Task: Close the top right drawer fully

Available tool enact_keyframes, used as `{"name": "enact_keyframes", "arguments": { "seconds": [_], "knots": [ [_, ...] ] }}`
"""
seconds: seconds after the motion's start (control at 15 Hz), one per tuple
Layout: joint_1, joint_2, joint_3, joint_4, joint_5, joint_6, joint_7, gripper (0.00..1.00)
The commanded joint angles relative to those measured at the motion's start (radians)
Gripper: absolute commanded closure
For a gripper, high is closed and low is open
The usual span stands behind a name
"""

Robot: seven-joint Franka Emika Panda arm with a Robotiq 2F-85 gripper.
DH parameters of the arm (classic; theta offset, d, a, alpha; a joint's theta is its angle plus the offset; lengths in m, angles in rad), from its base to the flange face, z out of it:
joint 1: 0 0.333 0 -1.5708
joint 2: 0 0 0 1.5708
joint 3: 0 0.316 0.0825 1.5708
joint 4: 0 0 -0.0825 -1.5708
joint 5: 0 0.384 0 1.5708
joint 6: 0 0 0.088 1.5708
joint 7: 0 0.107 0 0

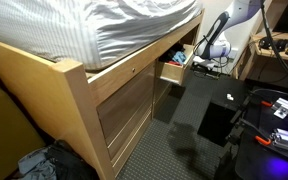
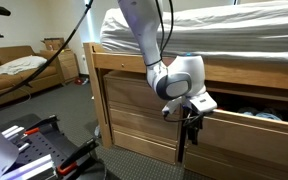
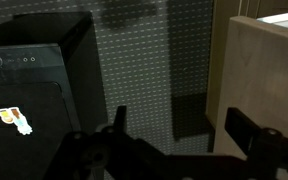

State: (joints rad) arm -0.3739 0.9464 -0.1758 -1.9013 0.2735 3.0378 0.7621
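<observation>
Top right drawer (image 2: 246, 134): pulled out of the bed frame, not closed; shallow pale wood box with a plain flat front, standing proud of the neighbouring fronts in both exterior views (image 1: 171, 72).
Drawer inside: seen from above in an exterior view, dark, with a few small things lying in it, too blurred to name.
Drawer in the wrist view (image 3: 256, 80): pale wood panel filling the right part of the picture, one top corner showing, carpet just beside it.
Tool (image 2: 188, 134): pointing down, hanging at the end of the drawer front nearest the taller fronts; touching the wood or just clear of it, cannot tell.
Tool state: spread wide in the wrist view (image 3: 174, 118), dark fingers (image 3: 115, 118) far apart, only carpet between them, nothing held.
Arm (image 2: 144, 40): white, coming down past the mattress edge to a round grey wrist above the tool.
Taller fronts (image 2: 134, 110): light-wood panels of the same frame, beside the drawer, flush and shut.
Bed frame (image 1: 79, 90): light wood, with a thick corner post near the camera.
Mattress (image 1: 124, 25): on top of the frame, under a striped pale sheet.
Floor (image 3: 154, 60): grey ribbed carpet below the drawer and tool.
Black box (image 3: 34, 70): dark case on the floor, small coloured sticker on top, well apart from the drawer.
Couch (image 2: 14, 70): tan, far behind the arm.
</observation>
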Motion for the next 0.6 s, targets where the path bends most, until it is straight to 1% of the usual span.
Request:
{"name": "enact_keyframes", "arguments": {
  "seconds": [0.0,0.07,0.13,0.2,0.33,0.47,0.53],
  "knots": [
    [0.018,0.056,0.034,0.126,0.08,0.042,-0.01,0.0],
    [0.046,0.054,0.004,0.17,0.04,-0.171,-0.021,0.0],
    [0.022,0.051,0.017,0.133,-0.06,-0.2,0.042,0.0],
    [0.018,0.006,-0.012,0.006,0.055,-0.006,-0.04,0.0],
    [0.018,0.006,-0.012,0.006,0.055,-0.006,-0.04,0.0],
    [-0.019,-0.005,-0.002,-0.042,0.039,-0.076,-0.077,0.0],
    [-0.031,-0.009,0.002,-0.063,0.035,-0.093,-0.089,0.0]
  ]
}}
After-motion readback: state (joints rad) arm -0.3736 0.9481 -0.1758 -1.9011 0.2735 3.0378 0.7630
